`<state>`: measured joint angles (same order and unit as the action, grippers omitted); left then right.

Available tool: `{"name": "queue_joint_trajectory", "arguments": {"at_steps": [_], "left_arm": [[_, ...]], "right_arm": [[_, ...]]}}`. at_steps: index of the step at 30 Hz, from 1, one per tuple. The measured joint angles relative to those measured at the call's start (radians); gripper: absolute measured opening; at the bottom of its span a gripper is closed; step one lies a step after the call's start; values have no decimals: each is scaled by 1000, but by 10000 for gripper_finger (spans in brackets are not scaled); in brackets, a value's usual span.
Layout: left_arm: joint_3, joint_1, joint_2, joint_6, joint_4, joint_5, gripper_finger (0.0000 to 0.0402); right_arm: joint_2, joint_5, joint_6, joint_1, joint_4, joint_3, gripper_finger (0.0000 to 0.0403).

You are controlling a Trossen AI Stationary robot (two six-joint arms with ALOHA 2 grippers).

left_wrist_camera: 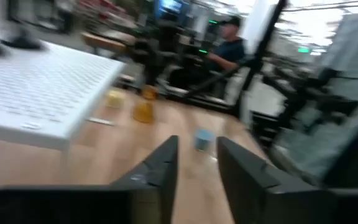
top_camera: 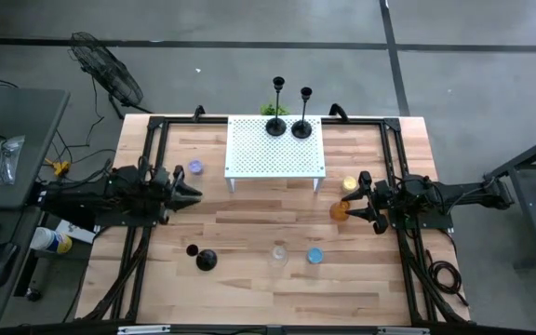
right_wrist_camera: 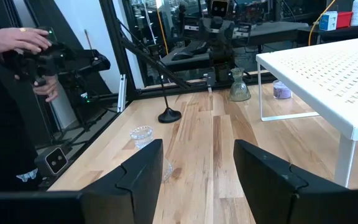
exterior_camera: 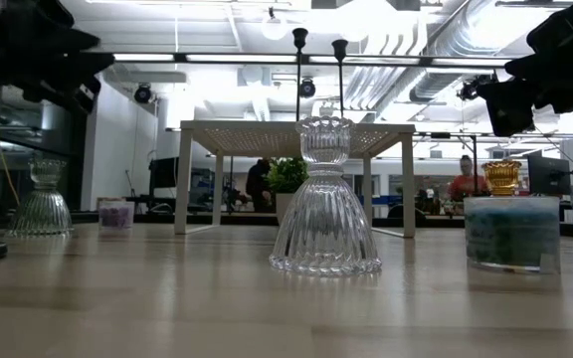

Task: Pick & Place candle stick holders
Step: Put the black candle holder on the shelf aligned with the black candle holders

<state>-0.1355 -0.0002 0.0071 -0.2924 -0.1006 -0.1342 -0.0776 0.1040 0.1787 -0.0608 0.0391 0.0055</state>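
Observation:
Two tall black candlesticks (top_camera: 276, 126) (top_camera: 302, 127) stand by their round bases on the white perforated shelf (top_camera: 249, 158). A third (top_camera: 205, 259) stands on the table near the front left. A clear glass holder (top_camera: 278, 251), a blue cup (top_camera: 314, 255), a purple cup (top_camera: 194, 168), a yellow cup (top_camera: 350, 184) and an orange cup (top_camera: 340, 209) rest on the wood. My left gripper (top_camera: 194, 194) hovers level at the left, open, nothing between its fingers (left_wrist_camera: 160, 174). My right gripper (top_camera: 354, 208) hovers open at the right, above the orange cup.
A ribbed glass holder (right_wrist_camera: 239, 87) stands near the left arm. The shelf's legs (right_wrist_camera: 347, 158) stand at the far middle of the table. A person's hands (right_wrist_camera: 23, 50) hold a device beyond the table's edge. Black frame rails (top_camera: 152, 177) run along both sides.

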Motion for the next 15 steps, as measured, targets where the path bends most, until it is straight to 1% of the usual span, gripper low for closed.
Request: {"name": "queue_joint_trajectory", "arguments": {"at_steps": [4,7,12,15], "left_arm": [[-1,0,1,-27,-21,-180,179],[-2,0,4,-28,-50,-271,199],[-2,-1,5,-16,-117,-309,203],[-2,-24,6,-11,-110,-308,203]], "right_arm": [[0,0,0,0,0,0,191],[0,0,0,0,0,0,191],[0,0,0,0,0,0,191],[0,0,0,0,0,0,191]]}}
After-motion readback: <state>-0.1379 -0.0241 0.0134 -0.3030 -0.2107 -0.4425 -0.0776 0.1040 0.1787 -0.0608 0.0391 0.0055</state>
